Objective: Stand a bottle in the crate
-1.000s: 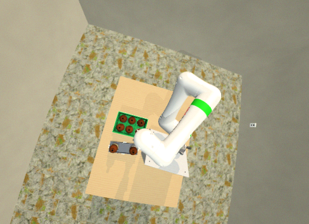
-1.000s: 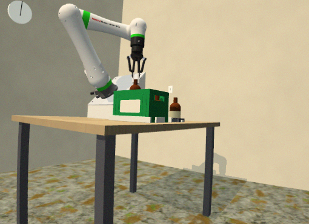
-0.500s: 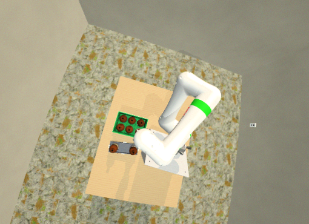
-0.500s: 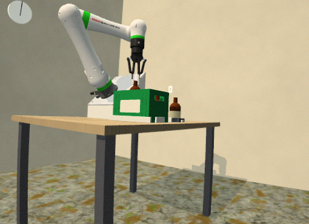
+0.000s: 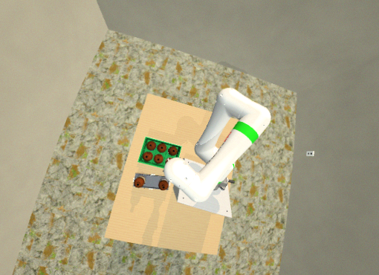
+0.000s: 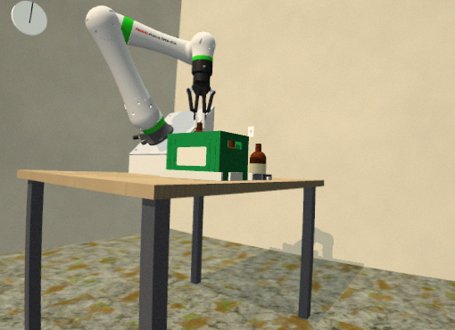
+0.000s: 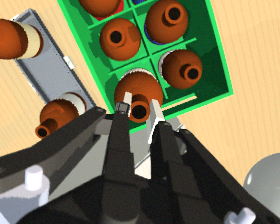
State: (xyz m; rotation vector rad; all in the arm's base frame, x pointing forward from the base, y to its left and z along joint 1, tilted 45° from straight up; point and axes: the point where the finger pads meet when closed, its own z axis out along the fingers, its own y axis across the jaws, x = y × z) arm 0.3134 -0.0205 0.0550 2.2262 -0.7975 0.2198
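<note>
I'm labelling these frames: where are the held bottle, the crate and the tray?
held bottle (image 7: 145, 88): wrist view, its brown shoulder above the gripper (image 7: 139, 109).
crate (image 6: 214, 151): exterior view, its green side wall.
tray (image 7: 47, 75): wrist view, bare grey floor between two bottles.

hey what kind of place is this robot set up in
Probably a bare test room: plain walls with a wall clock, a patterned floor, and one wooden table bearing the arm, a green crate and bottles.
</note>
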